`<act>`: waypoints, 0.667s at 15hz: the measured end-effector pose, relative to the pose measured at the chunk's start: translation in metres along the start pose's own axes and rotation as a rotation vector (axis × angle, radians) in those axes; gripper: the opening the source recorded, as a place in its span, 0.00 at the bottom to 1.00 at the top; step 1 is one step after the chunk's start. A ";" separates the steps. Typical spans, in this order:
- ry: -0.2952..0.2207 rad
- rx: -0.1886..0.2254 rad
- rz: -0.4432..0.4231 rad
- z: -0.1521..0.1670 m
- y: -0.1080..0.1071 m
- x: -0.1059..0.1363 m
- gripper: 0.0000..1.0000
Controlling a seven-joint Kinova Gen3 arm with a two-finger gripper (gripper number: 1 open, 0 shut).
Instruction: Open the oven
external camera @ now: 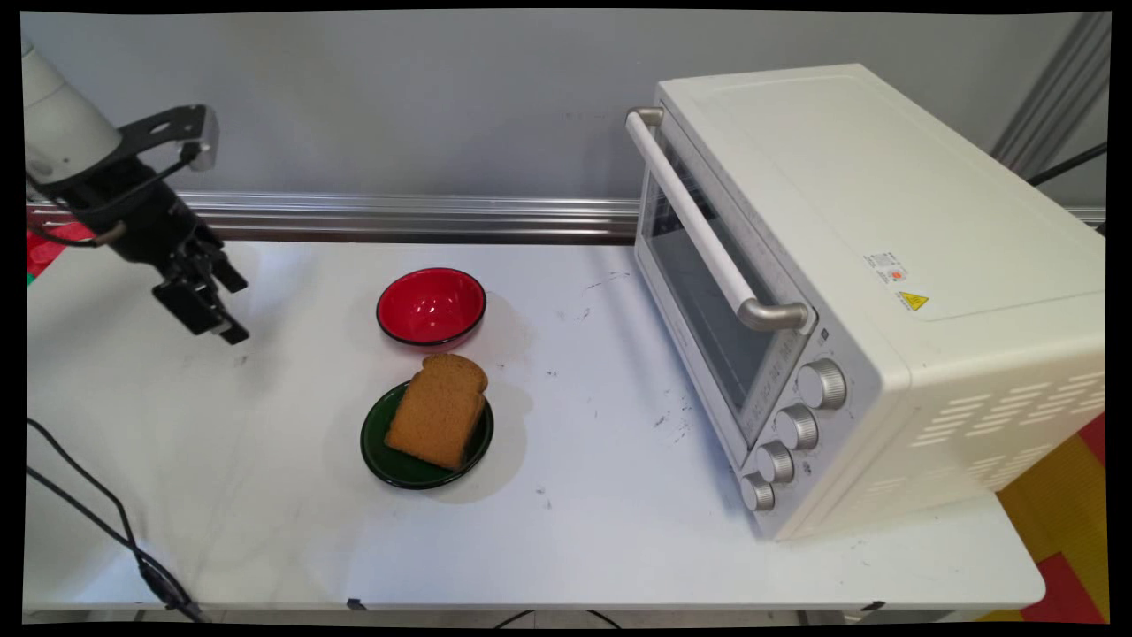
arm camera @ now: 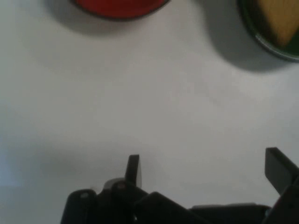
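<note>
My black gripper [external camera: 217, 310] hangs over the left part of the white table [external camera: 265, 513], open and holding nothing. In the hand view its two fingers stand wide apart around the gripper's middle [arm camera: 205, 170], with bare table between them. To its right lies an empty red bowl [external camera: 431, 305], whose rim shows as the red bowl [arm camera: 119, 8] at the top of the hand view. In front of the bowl a slice of brown bread [external camera: 438, 409] rests on a dark green plate [external camera: 380, 451]. That green plate [arm camera: 261, 35] and the bread [arm camera: 280, 21] appear at the hand view's top right.
A cream toaster oven [external camera: 867, 292] fills the table's right side, its glass door shut, handle [external camera: 707, 230] across the front and several knobs [external camera: 796, 426] below. Black cables [external camera: 97, 522] run over the table's near left corner. A metal rail [external camera: 398, 212] lines the wall.
</note>
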 end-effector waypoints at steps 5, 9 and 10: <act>0.056 0.001 -0.025 -0.018 0.027 0.065 1.00; 0.121 0.011 -0.036 -0.036 0.047 0.130 1.00; 0.136 0.014 -0.037 -0.039 0.050 0.143 1.00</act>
